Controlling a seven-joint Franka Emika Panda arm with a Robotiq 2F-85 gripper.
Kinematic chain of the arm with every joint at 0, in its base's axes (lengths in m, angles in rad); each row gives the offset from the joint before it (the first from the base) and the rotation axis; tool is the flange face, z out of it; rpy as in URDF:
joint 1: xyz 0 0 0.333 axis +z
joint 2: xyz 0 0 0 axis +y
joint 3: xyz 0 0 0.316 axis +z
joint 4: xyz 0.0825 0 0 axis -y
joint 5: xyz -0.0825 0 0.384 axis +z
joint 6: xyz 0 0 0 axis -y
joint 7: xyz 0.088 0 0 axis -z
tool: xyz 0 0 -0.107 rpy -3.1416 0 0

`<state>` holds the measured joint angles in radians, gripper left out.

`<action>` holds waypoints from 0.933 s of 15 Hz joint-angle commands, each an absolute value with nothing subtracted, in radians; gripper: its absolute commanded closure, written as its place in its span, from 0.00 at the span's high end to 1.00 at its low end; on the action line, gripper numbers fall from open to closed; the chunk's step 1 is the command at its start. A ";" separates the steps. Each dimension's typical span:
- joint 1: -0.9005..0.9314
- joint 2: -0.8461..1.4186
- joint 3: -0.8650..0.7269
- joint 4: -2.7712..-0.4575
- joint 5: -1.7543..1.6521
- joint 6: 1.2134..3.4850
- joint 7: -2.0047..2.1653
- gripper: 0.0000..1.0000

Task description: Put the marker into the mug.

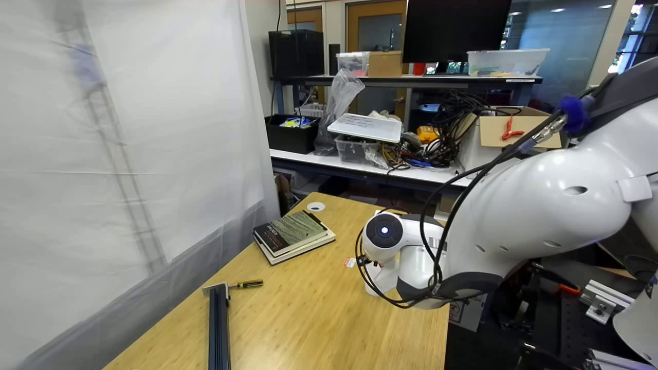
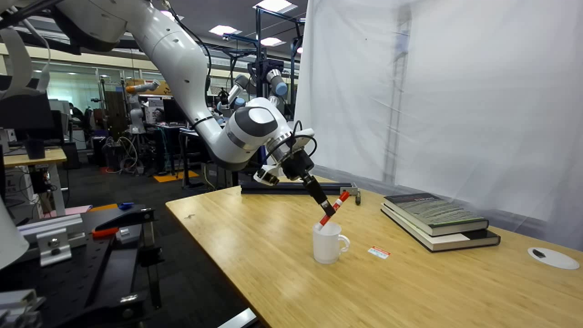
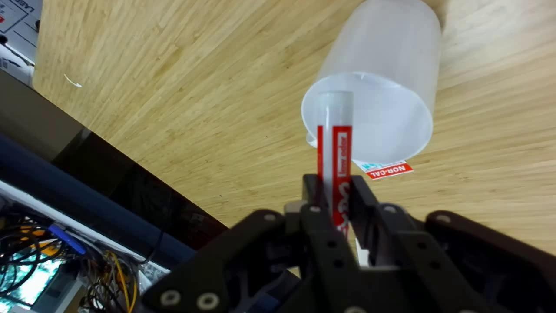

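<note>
- The marker [image 3: 335, 148] is right at the mug [image 2: 325, 248], slanting, its pale end over the mouth and close to one side of the rim, its red end higher up and clear of the mug. I can't tell whether the pale end reaches below the rim.
- The hand [image 3: 334, 189], just above the mug, is closed in on the marker from two sides, parted by no more than the barrel; I see nothing else in it.
- I'd take the marker for light and stiff, most likely plastic, so a firm squeeze shouldn't bend or crush it.
- The barrel looks smooth and round, so slipping or swivelling seems the likelier trouble: a knock of the pale end against the mug's rim could turn it.
- The hold, about the middle of the barrel, seems sound, with the pale end free toward the mug. Nearer the red end would leave more length to lower in and keep the hand farther from the rim.
- The mug stands upright on the table [image 2: 282, 241]. It looks thin and light to me; a sideways push could slide or tip it.
- The drop seems near: steepen the marker, go deeper into the mug, then let go gently.
- The label [image 2: 379, 252] lies flat near the mug; the books [image 2: 442, 223] are well apart from it, on that same side.
</note>
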<state>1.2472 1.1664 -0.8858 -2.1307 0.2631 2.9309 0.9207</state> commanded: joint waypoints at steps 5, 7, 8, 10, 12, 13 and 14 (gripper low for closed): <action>1.255 1.200 -0.878 -2.134 0.242 2.942 0.962 0.05; 1.251 1.200 -0.875 -2.128 0.240 2.939 0.959 0.05; 1.249 1.200 -0.873 -2.127 0.241 2.941 0.958 0.05; 1.246 1.198 -0.871 -2.123 0.241 2.938 0.957 0.44; 1.243 1.196 -0.870 -2.120 0.239 2.937 0.954 0.50; 1.242 1.196 -0.870 -2.118 0.239 2.936 0.953 0.58; 1.241 1.196 -0.870 -2.116 0.238 2.936 0.953 0.66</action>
<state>1.2488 1.1933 -0.8665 -2.1262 0.2629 2.9333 0.9394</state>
